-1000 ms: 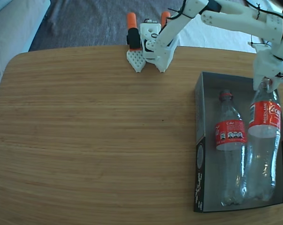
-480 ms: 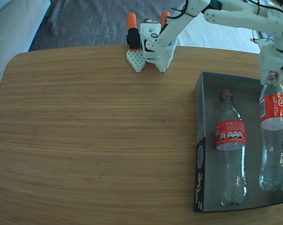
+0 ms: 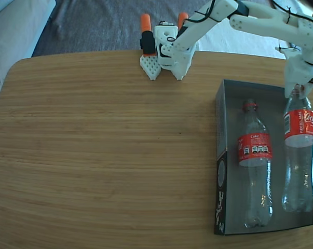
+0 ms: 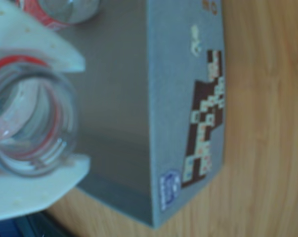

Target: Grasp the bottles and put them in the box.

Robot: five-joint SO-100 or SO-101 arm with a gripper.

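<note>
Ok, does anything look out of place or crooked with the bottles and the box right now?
One thing: the right bottle isn't lying flat yet. The tool grips its open neck, so it hangs tilted over the box's right side, in the fixed view. The left bottle lies flat inside. No caps, no spill, no visible damage.
</note>
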